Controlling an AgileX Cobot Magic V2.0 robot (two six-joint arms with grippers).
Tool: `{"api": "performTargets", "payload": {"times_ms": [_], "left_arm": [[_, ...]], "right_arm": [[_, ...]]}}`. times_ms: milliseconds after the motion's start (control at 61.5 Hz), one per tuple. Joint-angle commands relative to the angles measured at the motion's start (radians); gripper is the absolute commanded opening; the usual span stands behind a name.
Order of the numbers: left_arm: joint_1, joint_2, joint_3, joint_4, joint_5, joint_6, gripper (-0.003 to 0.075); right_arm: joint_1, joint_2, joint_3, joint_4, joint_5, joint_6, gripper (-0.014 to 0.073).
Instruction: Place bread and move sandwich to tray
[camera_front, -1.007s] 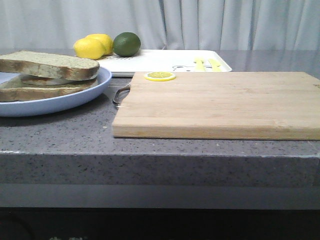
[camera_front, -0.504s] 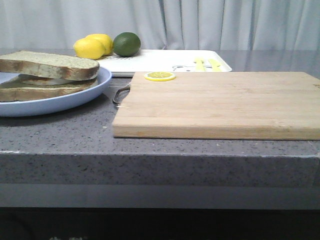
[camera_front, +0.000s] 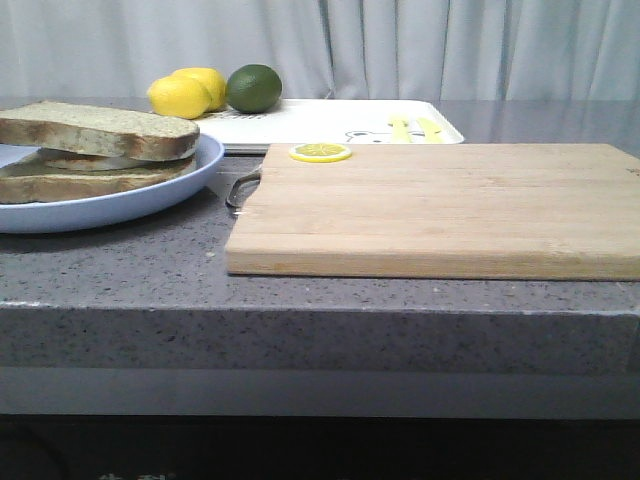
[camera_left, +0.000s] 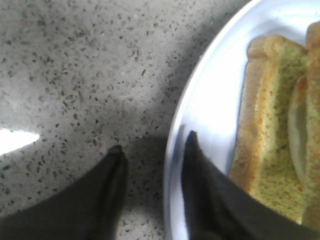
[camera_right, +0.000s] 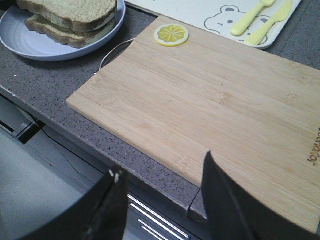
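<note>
The sandwich (camera_front: 95, 160) lies on a round pale blue plate (camera_front: 150, 200) at the left. A bare bread slice (camera_front: 100, 130) lies on top, with a sliver of egg white under it. The white tray (camera_front: 320, 120) lies at the back. In the left wrist view my left gripper (camera_left: 154, 142) is open and astride the plate rim (camera_left: 172, 150), one finger over the counter and one over the plate, next to the sandwich (camera_left: 265, 125). My right gripper (camera_right: 163, 165) is open and empty above the counter's front edge, by the cutting board (camera_right: 215, 95). The right wrist view also shows the sandwich (camera_right: 70, 12).
A wooden cutting board (camera_front: 440, 205) fills the middle and right, with a lemon slice (camera_front: 320, 152) at its far left corner. Two lemons (camera_front: 185, 92) and an avocado (camera_front: 253, 88) sit at the tray's left end. The tray print shows a bear, and yellow cutlery (camera_right: 260, 20) lies on the tray.
</note>
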Motion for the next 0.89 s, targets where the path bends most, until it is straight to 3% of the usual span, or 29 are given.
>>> {"api": "performTargets", "payload": {"times_ms": [0, 276, 536, 877], "left_arm": [[0.002, -0.036, -0.03, -0.035, -0.017, 0.003, 0.0144], [0.002, -0.036, -0.03, -0.035, -0.021, 0.003, -0.0021], [0.002, -0.041, -0.063, -0.055, -0.005, 0.004, -0.002], [0.0, -0.044, -0.253, -0.182, 0.046, 0.004, -0.002]], "right_arm": [[-0.002, 0.0, -0.024, -0.002, -0.073, 0.0, 0.0372], [-0.002, 0.0, -0.024, -0.002, -0.073, 0.0, 0.0372], [-0.002, 0.0, -0.024, -0.002, -0.073, 0.0, 0.0372], [-0.002, 0.0, -0.024, -0.002, -0.073, 0.0, 0.0372]]}}
